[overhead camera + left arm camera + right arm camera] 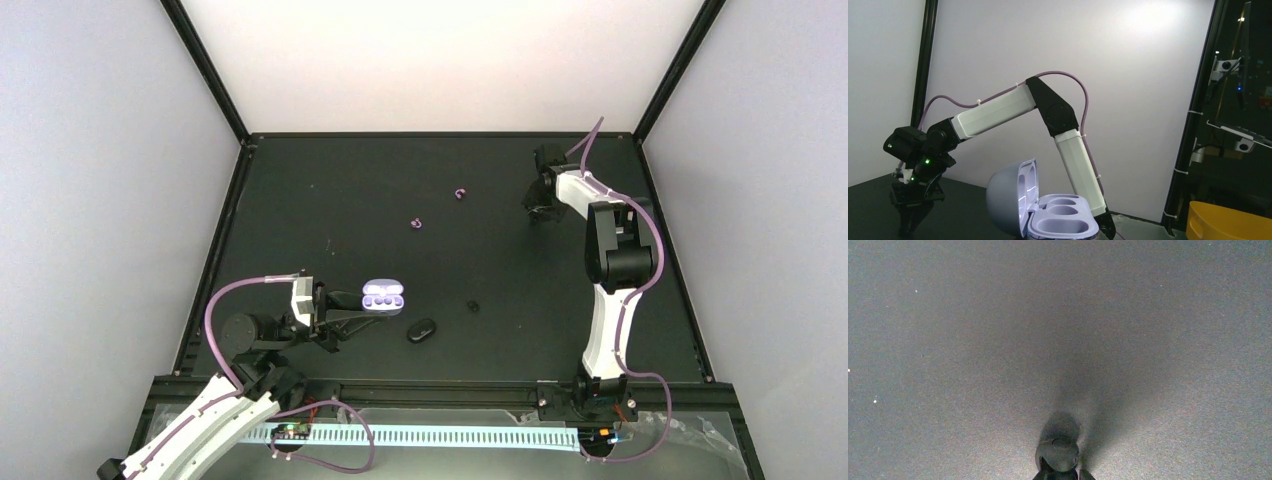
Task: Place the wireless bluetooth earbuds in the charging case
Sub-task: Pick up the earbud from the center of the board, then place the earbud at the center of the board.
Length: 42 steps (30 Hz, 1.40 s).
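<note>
Presently we list one open lavender oval charging case (384,297), lid raised and wells unfilled in the left wrist view, at the front left of the black table mat (330,200). The left gripper (355,314) reaches to the case's near side. Its fingers fall outside its own camera's frame, so we cannot tell whether they clamp.

One glossy pinkish-purple earbud (417,224) and a second pinkish-purple earbud (460,193) lie loose mid-table, well apart from the case. One small black earbud (473,306) lies near a closed black oval case (422,330).

The right gripper (540,210), at the far right, points down. Its fingertips, cut off at the wrist view's bottom edge, pinch a dark rounded bud (1058,454), details indistinct.
</note>
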Available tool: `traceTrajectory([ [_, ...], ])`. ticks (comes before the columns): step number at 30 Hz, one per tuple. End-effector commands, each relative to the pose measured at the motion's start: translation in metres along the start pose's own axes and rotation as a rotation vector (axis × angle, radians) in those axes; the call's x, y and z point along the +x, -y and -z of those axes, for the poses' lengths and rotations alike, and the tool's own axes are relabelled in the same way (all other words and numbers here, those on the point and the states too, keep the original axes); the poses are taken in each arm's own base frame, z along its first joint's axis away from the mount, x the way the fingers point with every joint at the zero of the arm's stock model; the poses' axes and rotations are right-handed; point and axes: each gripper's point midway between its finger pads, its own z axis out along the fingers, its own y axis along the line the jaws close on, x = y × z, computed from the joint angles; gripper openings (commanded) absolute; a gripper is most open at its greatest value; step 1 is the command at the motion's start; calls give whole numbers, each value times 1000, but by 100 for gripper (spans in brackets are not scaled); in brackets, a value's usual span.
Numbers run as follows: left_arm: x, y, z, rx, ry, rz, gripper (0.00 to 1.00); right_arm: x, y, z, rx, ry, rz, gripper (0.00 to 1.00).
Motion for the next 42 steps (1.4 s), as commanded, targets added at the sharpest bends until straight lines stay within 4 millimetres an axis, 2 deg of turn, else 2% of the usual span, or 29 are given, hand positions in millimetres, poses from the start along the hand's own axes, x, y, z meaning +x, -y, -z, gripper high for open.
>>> traceTrajectory([
  [1,-8,7,2,18,25,-19,2,3,2,-1,-12,-10,9,15],
  [8,-9,8,2,20,28,-21,1,14,3,9,-51,-4,14,12],
  [16,-11,10,3,26,33,-26,1,23,0,39,-103,54,49,10],
  [19,-10,11,3,28,32,-25,2,33,-4,56,-128,74,79,10],
  [22,-10,10,3,27,32,-25,1,52,-17,83,-182,107,144,10],
  [26,-10,11,3,32,30,-22,2,105,-34,108,-278,73,235,11],
  [30,-8,11,2,39,20,-13,1,165,-40,121,-373,1,297,11],
  [33,-6,11,1,39,14,-8,2,197,-29,118,-432,-69,251,11],
  [35,-6,9,0,37,10,-5,2,209,-24,117,-463,-102,185,12],
  [37,-4,8,-1,37,3,-3,1,212,-21,116,-485,-105,125,12],
  [42,-3,5,-2,25,-5,-8,1,205,-16,121,-540,-59,-66,13],
])
